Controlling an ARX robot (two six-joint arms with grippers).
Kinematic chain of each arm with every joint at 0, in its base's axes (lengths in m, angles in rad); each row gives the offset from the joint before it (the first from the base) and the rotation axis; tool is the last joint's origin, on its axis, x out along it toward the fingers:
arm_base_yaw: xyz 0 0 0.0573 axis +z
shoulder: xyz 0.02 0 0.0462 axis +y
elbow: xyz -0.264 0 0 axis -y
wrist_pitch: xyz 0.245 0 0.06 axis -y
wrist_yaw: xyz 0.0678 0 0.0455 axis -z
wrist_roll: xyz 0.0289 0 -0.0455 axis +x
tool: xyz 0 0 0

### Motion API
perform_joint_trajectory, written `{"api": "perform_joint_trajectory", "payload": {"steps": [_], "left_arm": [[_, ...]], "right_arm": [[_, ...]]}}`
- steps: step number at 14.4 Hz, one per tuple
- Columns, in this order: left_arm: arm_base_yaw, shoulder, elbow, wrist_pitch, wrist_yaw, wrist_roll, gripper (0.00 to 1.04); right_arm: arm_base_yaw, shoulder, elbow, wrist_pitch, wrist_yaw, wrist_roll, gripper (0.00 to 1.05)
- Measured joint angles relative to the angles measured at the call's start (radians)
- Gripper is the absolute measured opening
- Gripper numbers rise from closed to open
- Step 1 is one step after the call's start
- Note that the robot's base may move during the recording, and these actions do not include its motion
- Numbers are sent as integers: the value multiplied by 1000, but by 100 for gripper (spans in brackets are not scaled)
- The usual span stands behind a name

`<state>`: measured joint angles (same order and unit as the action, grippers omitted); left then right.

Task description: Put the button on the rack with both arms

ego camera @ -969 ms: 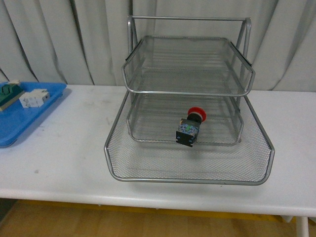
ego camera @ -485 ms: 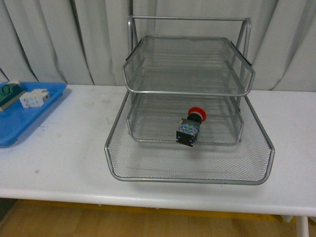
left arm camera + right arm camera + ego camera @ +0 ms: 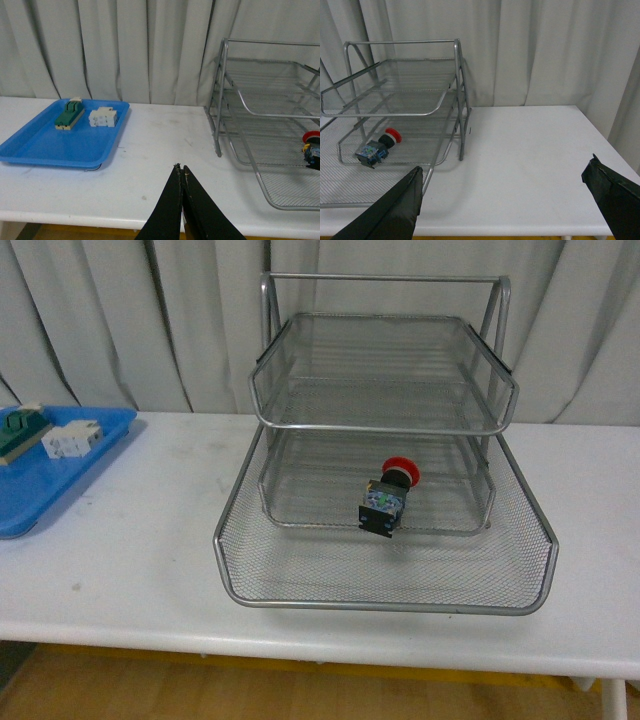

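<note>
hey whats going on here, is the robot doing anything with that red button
Nothing is being held right now. The button lies on its side inside the rack, below the top tier. Neither arm is touching it: the left gripper is shut on nothing, with the blue tray in its view, and the right gripper is open beside the rack. The placing looks done.

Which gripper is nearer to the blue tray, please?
Left. The left gripper is over the table between the blue tray and the rack; the right gripper is on the rack's far side, away from the tray.
</note>
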<state>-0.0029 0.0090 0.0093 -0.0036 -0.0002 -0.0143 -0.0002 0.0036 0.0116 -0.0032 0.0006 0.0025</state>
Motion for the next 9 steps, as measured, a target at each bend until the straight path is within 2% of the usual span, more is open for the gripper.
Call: {"api": "perform_joint_trajectory", "payload": {"steps": [2,3,6,9], "left_arm": [[0,0,0,0,0,0,2],[0,0,0,0,0,0,9],[0,0,0,0,0,0,47],[0,0,0,0,0,0,89]], "right_arm": [[0,0,0,0,0,0,98],[0,0,0,0,0,0,98],[0,0,0,0,0,0,98],[0,0,0,0,0,0,98]]}}
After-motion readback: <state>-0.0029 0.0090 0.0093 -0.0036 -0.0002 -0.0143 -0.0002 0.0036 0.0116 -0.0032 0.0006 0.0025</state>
